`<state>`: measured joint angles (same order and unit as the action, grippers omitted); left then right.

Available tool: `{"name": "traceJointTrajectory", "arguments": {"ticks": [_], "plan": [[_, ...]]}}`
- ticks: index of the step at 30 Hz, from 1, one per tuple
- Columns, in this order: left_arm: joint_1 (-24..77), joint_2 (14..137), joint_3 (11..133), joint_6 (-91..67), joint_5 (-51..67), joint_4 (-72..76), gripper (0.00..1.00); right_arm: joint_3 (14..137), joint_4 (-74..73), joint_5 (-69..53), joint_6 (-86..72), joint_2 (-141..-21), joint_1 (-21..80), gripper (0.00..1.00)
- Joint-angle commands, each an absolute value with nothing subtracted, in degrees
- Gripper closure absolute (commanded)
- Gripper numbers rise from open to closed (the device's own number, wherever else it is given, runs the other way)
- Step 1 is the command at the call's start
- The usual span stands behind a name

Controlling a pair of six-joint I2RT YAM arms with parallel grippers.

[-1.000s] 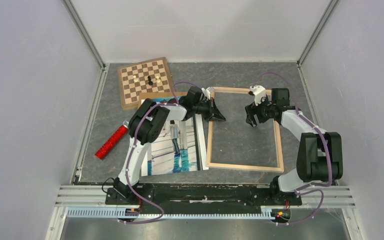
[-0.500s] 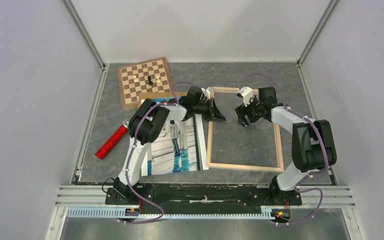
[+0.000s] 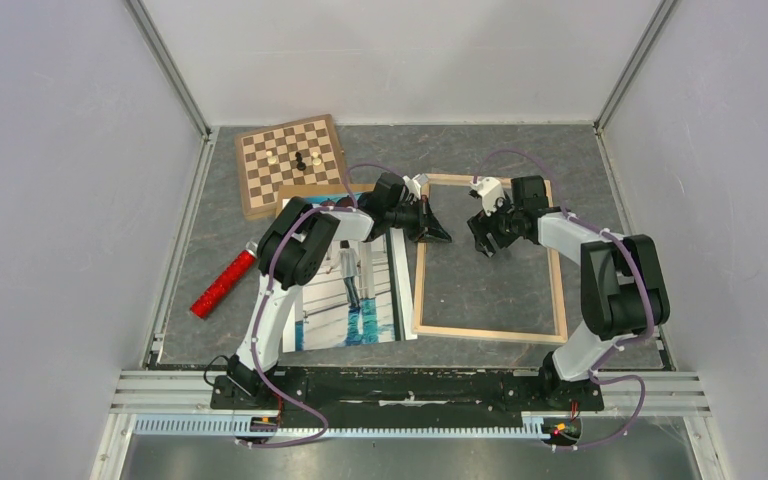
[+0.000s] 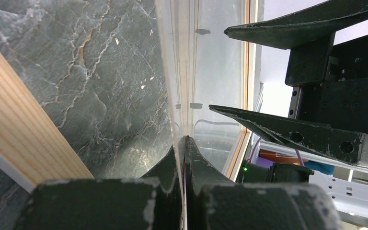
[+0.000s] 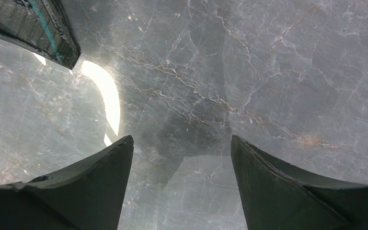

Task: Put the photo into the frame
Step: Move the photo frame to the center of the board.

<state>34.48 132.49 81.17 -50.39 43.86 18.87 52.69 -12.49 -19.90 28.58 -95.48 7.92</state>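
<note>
Grey marbled desk (image 3: 500, 150), white walls on three sides. My left tool (image 3: 438, 233) is pinched together on the edge of a thin clear sheet (image 4: 188, 72), just inside the left bar of the frame (image 3: 490, 334). The left wrist view shows that sheet running edge-on out from between the fingers. My right tool (image 3: 486, 245) hangs with its jaws apart over the far part of the frame's opening, holding nothing.

The frame lies flat in the right half of the desk, and only grey desk shows inside its bars. The photo (image 3: 355, 290) lies picture up toward the near left, its right edge just beside the frame's left bar, with my left arm crossing over it. A chessboard (image 3: 290, 160) sits in the far left corner and a red tube (image 3: 222, 284) near the left edge.

I judge the job barely begun: the photo is outside the frame and ungripped. Left to do, as I see it: deal with the sheet, lift the photo, lay it inside the bars.

No brand, label or writing is legible anywhere.
</note>
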Motion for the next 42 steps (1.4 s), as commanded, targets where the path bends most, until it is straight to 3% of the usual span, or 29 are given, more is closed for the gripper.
{"name": "traceJointTrajectory", "arguments": {"ticks": [1,15,31,42], "plan": [[35.01,132.42,82.52,-46.86,44.21,17.34,0.97,53.69,-9.96,-19.00,29.18,-96.47,8.17,0.23],[35.07,132.34,82.79,-46.58,44.29,16.56,0.89,54.65,-10.02,-18.84,28.17,-98.71,8.16,0.24],[35.08,132.03,83.63,-45.41,44.12,14.03,0.51,53.88,-10.44,-17.54,28.48,-98.47,8.17,0.24],[35.07,129.54,84.85,-40.46,41.44,6.22,0.34,53.33,-10.46,-16.60,28.56,-98.35,8.16,0.24]]}}
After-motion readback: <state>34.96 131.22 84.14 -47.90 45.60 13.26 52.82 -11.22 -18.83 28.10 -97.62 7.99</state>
